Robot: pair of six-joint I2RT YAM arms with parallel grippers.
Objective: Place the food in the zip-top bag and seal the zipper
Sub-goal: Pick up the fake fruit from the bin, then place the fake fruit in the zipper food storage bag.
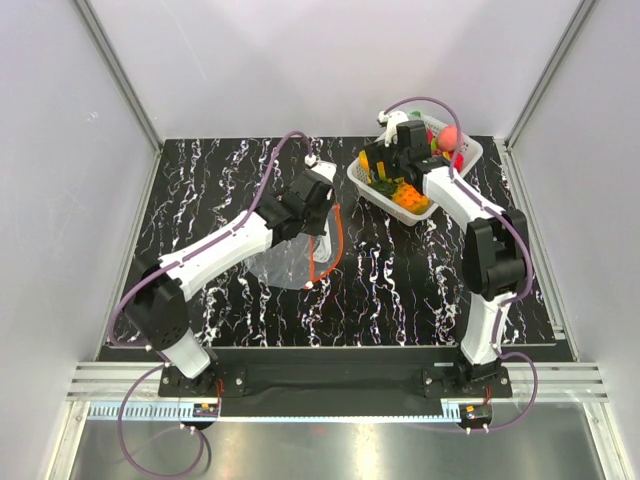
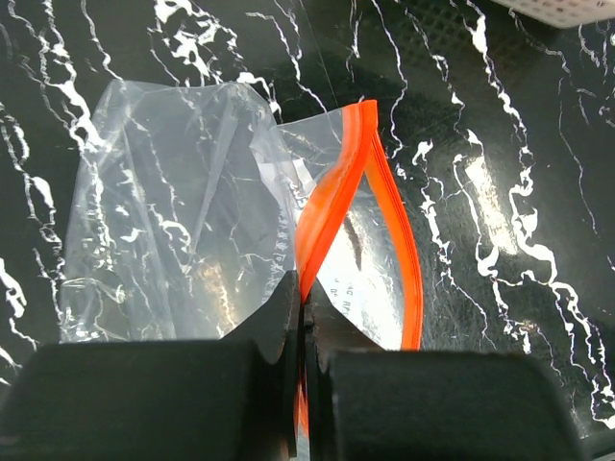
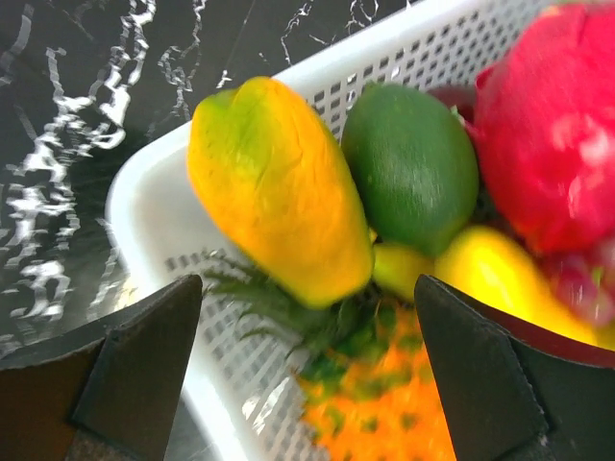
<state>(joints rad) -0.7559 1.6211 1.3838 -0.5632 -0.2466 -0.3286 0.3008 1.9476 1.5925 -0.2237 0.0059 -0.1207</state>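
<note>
Left hand [image 2: 304, 322], fingers together, clamps the zipper [image 2: 333, 189] of the zip-top bag [image 2: 163, 211], which is held up above the table [image 1: 400, 280] left of centre, mouth gaping. Food [image 1: 410, 196] sits in the white basket [image 3: 154, 206] far right. The right hand [image 3: 307, 298], fingers apart, hovers astride a yellow-orange fruit [image 3: 274, 182]. Step in hand: picking food. The next move likely calls for descending and closing.

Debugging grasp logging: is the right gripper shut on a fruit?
No, the right wrist view shows the right gripper open wide over the white basket, its fingers clear of the yellow-orange fruit lying in it.
</note>
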